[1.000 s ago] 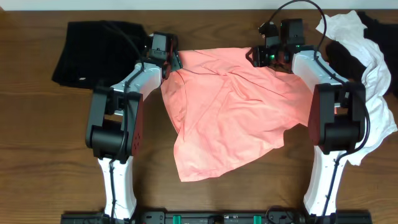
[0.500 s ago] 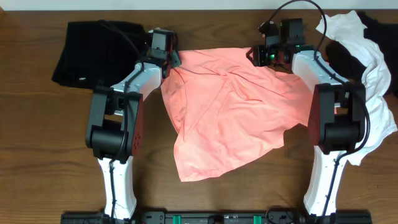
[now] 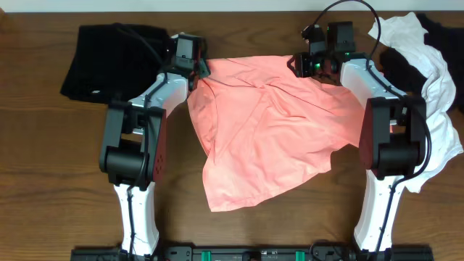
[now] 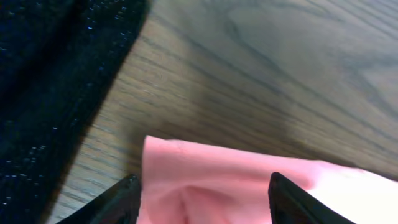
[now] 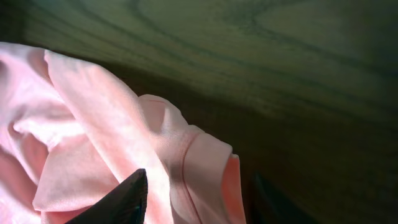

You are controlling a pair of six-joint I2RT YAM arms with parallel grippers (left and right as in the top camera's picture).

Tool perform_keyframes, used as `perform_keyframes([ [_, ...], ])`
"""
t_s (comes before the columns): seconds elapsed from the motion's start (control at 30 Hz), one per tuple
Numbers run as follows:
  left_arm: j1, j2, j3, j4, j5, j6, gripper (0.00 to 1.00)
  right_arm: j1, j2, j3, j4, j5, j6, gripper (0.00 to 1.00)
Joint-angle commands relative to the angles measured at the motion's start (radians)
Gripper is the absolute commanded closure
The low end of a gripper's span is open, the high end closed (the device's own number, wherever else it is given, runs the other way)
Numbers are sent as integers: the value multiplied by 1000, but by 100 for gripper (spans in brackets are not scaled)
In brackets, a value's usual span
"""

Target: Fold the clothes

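Overhead: salmon-pink T-shirt [image 3: 268, 138] is lying crumpled mid-table [image 3: 43, 159], spreading between both arms, its top edge toward the far side.

Left gripper [image 3: 199, 69] is sitting at the shirt's top-left corner. On left wrist cam I'm seeing its fingers [image 4: 118, 200] spread apart, the pink corner [image 4: 211, 180] lying between them on the wood. Looks unclamped.

Right gripper [image 3: 297, 67] is sitting at the top-right corner. On right wrist cam the fingertips [image 5: 121, 202] are standing apart with a bunched hem [image 5: 193, 162] between them. I can't tell whether they're actually pinching it; the far finger is in shadow.

Black garment [image 3: 109, 61] is lying flat just left of the left gripper, and its edge is showing on left wrist cam [image 4: 43, 93]. White garment [image 3: 435, 94] is heaped at the right edge, with more black cloth [image 3: 442, 29] behind it.
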Motion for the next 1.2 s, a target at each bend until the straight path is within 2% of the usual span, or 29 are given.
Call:
perform_keyframes([
  [0.0, 13, -2, 2, 4, -38, 7, 32, 11, 9, -5, 0, -1, -9, 51],
  [0.3, 13, 50, 2, 90, -37, 6, 32, 11, 9, -5, 0, 0, -9, 51],
  [0.6, 13, 55, 2, 109, -37, 6, 35, 13, 9, -5, 28, -1, -8, 52],
  [0.8, 12, 55, 2, 109, 0, 2, 47, 13, 9, -5, 34, -1, -8, 62],
  [1.0, 13, 58, 2, 96, 0, 3, 48, 13, 9, -5, 34, -1, -8, 64],
  [1.1, 13, 62, 2, 89, 0, 3, 51, 16, 9, -5, 37, -1, -7, 72],
  [1.17, 13, 68, 2, 89, 0, 3, 68, 19, 9, -5, 41, -1, -3, 94],
])
